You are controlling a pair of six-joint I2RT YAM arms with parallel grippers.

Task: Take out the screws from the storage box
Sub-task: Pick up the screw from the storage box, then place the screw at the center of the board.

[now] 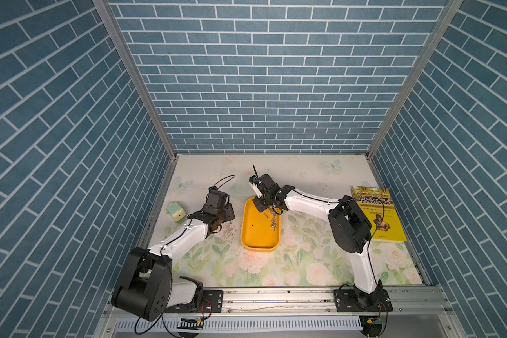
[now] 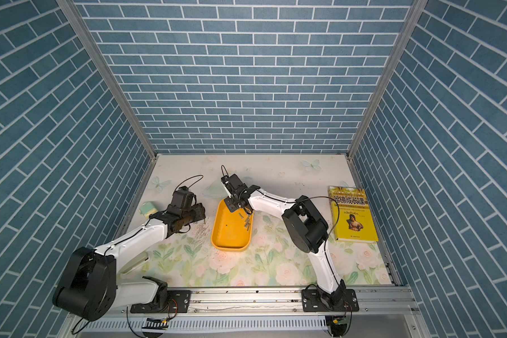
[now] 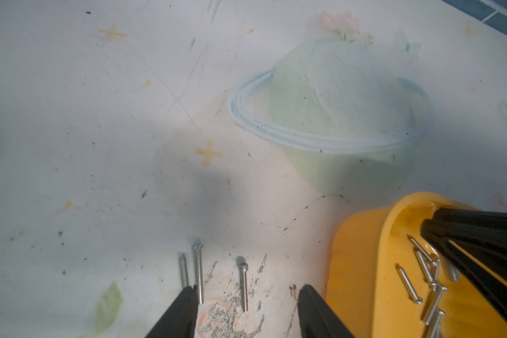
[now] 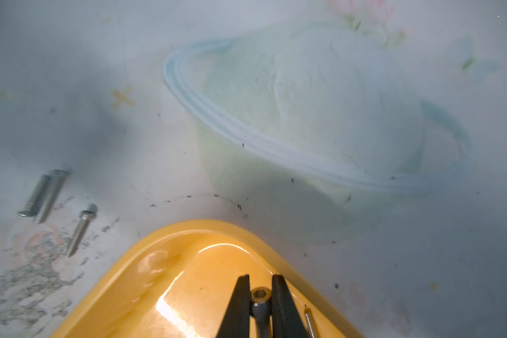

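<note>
Tabletop seen from above, 12 o'clock toward the back wall. At the 9 o'clock edge of the floral mat (image 1: 305, 263) stands a mint-green and cream pencil sharpener (image 1: 174, 212).

Toward the centre from it, the left gripper (image 3: 248, 294) hangs low over the mat at 9 o'clock of the storage box. Its jaws stand apart and hold nothing. Three loose screws (image 3: 198, 269) lie flat on the mat below it, beside a worn, speckled patch. Two of them lie close side by side, and the third lies in line with the gap between the jaws.

The storage box (image 1: 255, 238), a shallow yellow-orange tray, sits near the centre of the mat with its long axis running from 12 to 6 o'clock. A cluster of screws (image 1: 273, 222) lies inside it against the wall at about 2 o'clock. The rest of the floor is bare.

The right gripper (image 4: 260, 281) reaches into the box at its 12 o'clock end. In the right wrist view its jaws are closed around one screw (image 4: 260, 307), just below the hex-socket head.

A yellow book (image 1: 378, 213) with a Chinese title lies flat at the 3 o'clock edge of the mat, well apart from the box.
</note>
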